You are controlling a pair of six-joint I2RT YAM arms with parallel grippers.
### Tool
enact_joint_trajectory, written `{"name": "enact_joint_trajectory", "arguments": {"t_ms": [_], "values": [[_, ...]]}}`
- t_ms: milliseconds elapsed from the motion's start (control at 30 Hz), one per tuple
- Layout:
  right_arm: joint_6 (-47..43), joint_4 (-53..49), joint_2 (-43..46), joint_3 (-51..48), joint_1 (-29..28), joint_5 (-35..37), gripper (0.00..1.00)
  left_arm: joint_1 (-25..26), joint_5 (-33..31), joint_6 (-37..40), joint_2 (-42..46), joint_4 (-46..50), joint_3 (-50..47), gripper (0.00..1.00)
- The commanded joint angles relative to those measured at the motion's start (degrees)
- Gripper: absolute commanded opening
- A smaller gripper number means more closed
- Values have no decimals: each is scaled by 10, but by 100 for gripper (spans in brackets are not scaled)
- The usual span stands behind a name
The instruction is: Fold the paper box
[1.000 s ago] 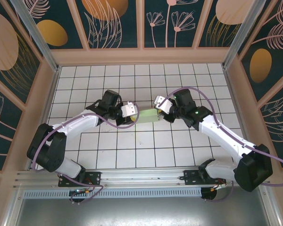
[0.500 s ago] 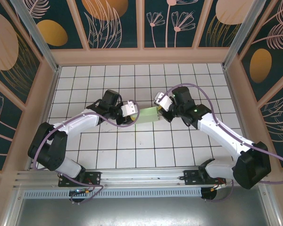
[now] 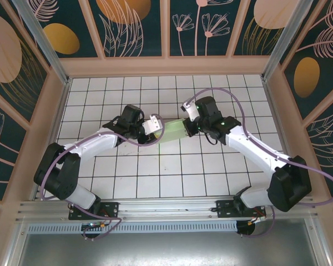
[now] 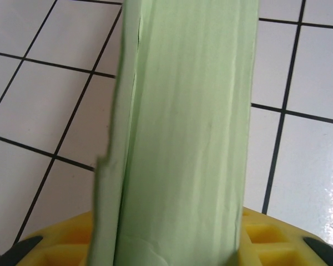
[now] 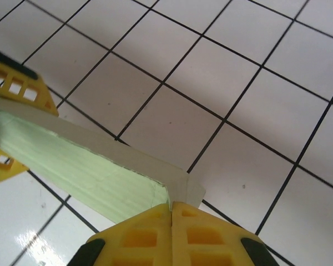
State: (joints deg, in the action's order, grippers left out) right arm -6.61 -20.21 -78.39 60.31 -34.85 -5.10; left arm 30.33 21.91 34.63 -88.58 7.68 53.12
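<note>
At the middle of the tiled table (image 3: pixel 155 183), the paper box (image 3: pixel 172 129) hangs between my two arms, a flat mint-green sleeve. The left gripper (image 3: pixel 157 128) grasps its 9 o'clock end across the width; in the right wrist view its yellow fingers (image 5: pixel 14 88) sit on either side of the card. The right gripper (image 3: pixel 187 124) is clenched at the 3 o'clock end, its jaws pressed together on the corner where a pale end flap folds over.

Change over the last second: the right wrist has swung toward 11 o'clock and in toward the left arm, while the left gripper has barely shifted. The box's 3 o'clock end has travelled with the right gripper, so the sleeve now slants from 8 o'clock up to 2 o'clock where it lay nearly level before. I read this as the body being already formed and the right arm working the end flap round – a late step, though not finished.

Hard to make out: whether a layer of card truly lies between the right jaws or merely abuts them. In the left wrist view the box covers the gap between the fingers and runs off the top edge – its far end is cut off. A notched edge shows along its 9 o'clock side. I cannot tell whether the box touches the table.
</note>
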Motion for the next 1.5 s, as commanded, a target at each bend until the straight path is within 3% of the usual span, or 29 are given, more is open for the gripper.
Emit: {"name": "enact_joint_trajectory", "arguments": {"t_ms": [0,167,533,1467], "values": [[93,-10,-19,21,-7,35,0,-1,-47,-26,-9,-21,22,33],[152,1,-32,17,-8,50,0,-1,-72,-23,-12,-13,23,33],[260,-14,-55,20,-16,70,0,-1,-65,-26,-25,-7,23,34],[354,-54,-93,48,1,50,0,-1,-91,-13,-72,8,43,35]]}}
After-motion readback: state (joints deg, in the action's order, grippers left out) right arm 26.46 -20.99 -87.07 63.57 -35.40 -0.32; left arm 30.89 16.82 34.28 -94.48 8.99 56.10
